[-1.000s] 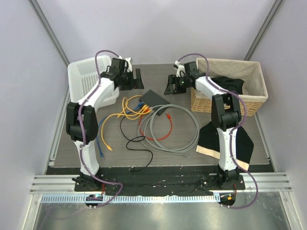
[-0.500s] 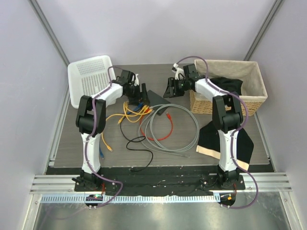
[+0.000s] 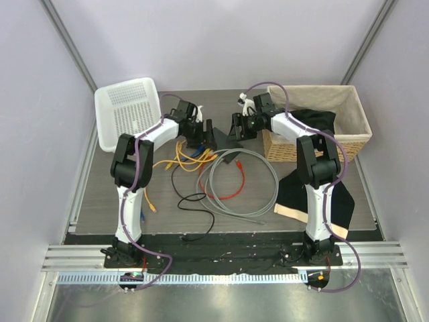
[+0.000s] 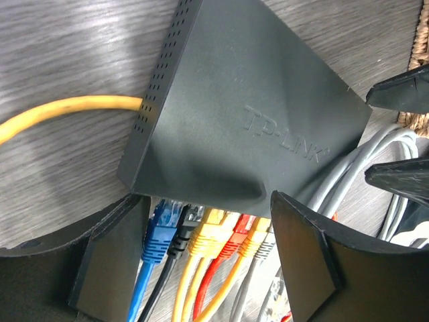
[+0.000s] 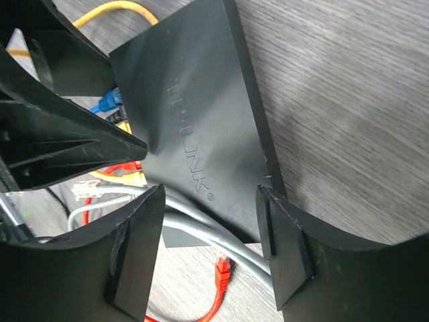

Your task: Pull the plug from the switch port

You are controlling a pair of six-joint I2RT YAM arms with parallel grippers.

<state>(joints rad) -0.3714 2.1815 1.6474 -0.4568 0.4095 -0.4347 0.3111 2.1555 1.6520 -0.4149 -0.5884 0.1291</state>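
Left wrist: left tool (image 4: 208, 201), right tool (image 5: 209, 194) wide, empty; brace flat matte-black rectangular switch (image 4: 255, 100), pinch 1 yellow plug (image 4: 213, 231) squarely.

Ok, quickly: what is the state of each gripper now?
Left gripper: open, over the plugs at the switch, holding nothing.
Right gripper: open, straddling the switch, holding nothing.

Switch (image 3: 224, 138) between left tool (image 3: 204, 133) and right tool (image 3: 236, 127), cables (image 3: 238, 182) before it

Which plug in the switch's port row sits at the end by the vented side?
The blue plug: the only blue one in the row, and outermost on the switch, right beside its vented side.
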